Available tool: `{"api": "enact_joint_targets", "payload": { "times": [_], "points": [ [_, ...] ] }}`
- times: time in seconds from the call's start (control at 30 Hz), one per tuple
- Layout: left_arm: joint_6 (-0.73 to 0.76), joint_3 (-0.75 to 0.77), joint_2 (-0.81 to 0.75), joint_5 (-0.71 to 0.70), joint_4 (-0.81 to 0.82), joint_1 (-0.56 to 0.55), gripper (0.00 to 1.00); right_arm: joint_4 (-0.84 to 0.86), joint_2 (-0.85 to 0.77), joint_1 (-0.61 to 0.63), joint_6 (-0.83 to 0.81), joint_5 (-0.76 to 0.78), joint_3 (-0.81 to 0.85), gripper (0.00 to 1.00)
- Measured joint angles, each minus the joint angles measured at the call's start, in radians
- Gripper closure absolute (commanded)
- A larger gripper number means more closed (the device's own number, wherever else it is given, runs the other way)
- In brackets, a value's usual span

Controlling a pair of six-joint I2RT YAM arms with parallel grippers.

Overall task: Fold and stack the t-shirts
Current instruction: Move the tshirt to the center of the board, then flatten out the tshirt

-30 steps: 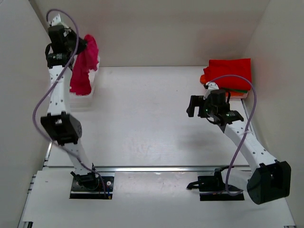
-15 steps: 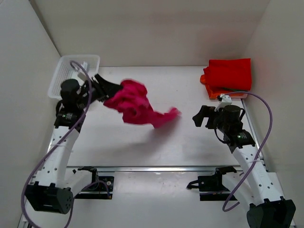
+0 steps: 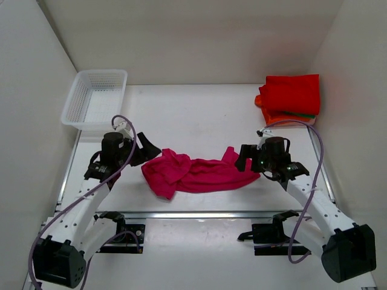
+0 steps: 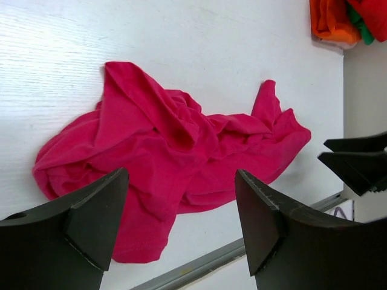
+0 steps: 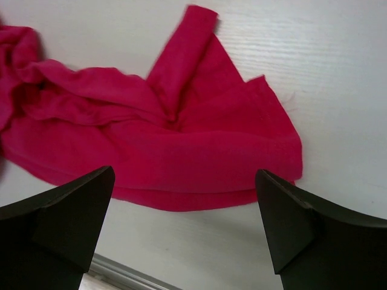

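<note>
A crumpled magenta-pink t-shirt [image 3: 193,172] [image 4: 163,157] [image 5: 151,139] lies loose on the table's front middle. My left gripper [image 3: 143,151] [image 4: 181,175] hovers at its left end, open, with nothing between the jaws. At the shirt's right end is my right gripper [image 3: 244,158] [image 5: 185,171], wide open and empty. At the back right a folded red t-shirt [image 3: 293,93] [image 4: 369,9] tops a stack. An orange t-shirt [image 3: 263,99] [image 4: 329,21] and a thin green one [image 3: 305,113] [image 4: 358,24] lie under it.
A white mesh basket [image 3: 103,72] stands at the back left with nothing showing inside. A metal rail [image 3: 199,214] runs along the table's front edge. Pale walls close in the left, right and back sides.
My left arm swung from the basket to the table's front with the pink shirt, then opened and dropped it. My right gripper moved nearer, to the shirt's right end.
</note>
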Motion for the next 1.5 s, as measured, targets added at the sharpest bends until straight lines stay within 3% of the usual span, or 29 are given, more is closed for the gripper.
{"api": "enact_joint_targets", "payload": {
  "times": [0.17, 0.4, 0.6, 0.83, 1.03, 1.13, 1.17, 1.2, 1.23, 1.27, 1.33, 1.37, 1.43, 1.5],
  "points": [
    [-0.014, 0.032, 0.102, -0.092, 0.023, -0.109, 0.23, -0.003, 0.084, 0.0, 0.002, 0.037, -0.008, 0.01],
    [-0.074, 0.154, 0.423, -0.142, 0.01, -0.252, 0.24, 0.002, 0.073, -0.011, 0.011, 0.046, -0.013, 0.01],
    [-0.126, 0.171, 0.534, -0.159, 0.05, -0.352, 0.3, 0.003, 0.033, -0.076, 0.01, 0.026, -0.04, 0.01],
    [-0.162, 0.179, 0.606, -0.189, 0.09, -0.357, 0.34, 0.01, 0.032, -0.106, 0.004, 0.009, -0.056, 0.01],
    [-0.18, 0.192, 0.62, -0.208, 0.128, -0.354, 0.47, 0.039, 0.059, -0.105, 0.003, -0.011, -0.058, 0.02],
    [-0.188, 0.2, 0.625, -0.211, 0.136, -0.349, 0.47, 0.055, 0.078, -0.109, -0.001, -0.02, -0.061, 0.03],
    [-0.19, 0.207, 0.631, -0.211, 0.137, -0.349, 0.5, 0.061, 0.084, -0.113, -0.002, -0.024, -0.061, 0.02],
    [-0.192, 0.217, 0.641, -0.211, 0.14, -0.349, 0.74, 0.07, 0.096, -0.119, -0.005, -0.026, -0.061, 0.03],
    [-0.198, 0.23, 0.655, -0.21, 0.144, -0.349, 1.0, 0.078, 0.112, -0.124, -0.008, -0.026, -0.06, 0.05],
    [-0.2, 0.238, 0.669, -0.211, 0.151, -0.349, 1.0, 0.084, 0.129, -0.128, -0.013, -0.027, -0.058, 0.09],
    [-0.187, 0.253, 0.689, -0.202, 0.153, -0.349, 1.0, 0.086, 0.176, -0.134, -0.032, -0.024, -0.042, 0.33],
    [-0.184, 0.261, 0.695, -0.193, 0.142, -0.349, 1.0, 0.085, 0.203, -0.139, -0.038, -0.023, -0.026, 0.4],
    [-0.175, 0.275, 0.679, -0.185, 0.108, -0.346, 1.0, 0.085, 0.278, -0.146, -0.06, -0.024, 0.029, 0.69],
    [-0.162, 0.276, 0.61, -0.182, 0.06, -0.334, 1.0, 0.089, 0.36, -0.148, -0.073, -0.026, 0.106, 0.82]
  ]
}}
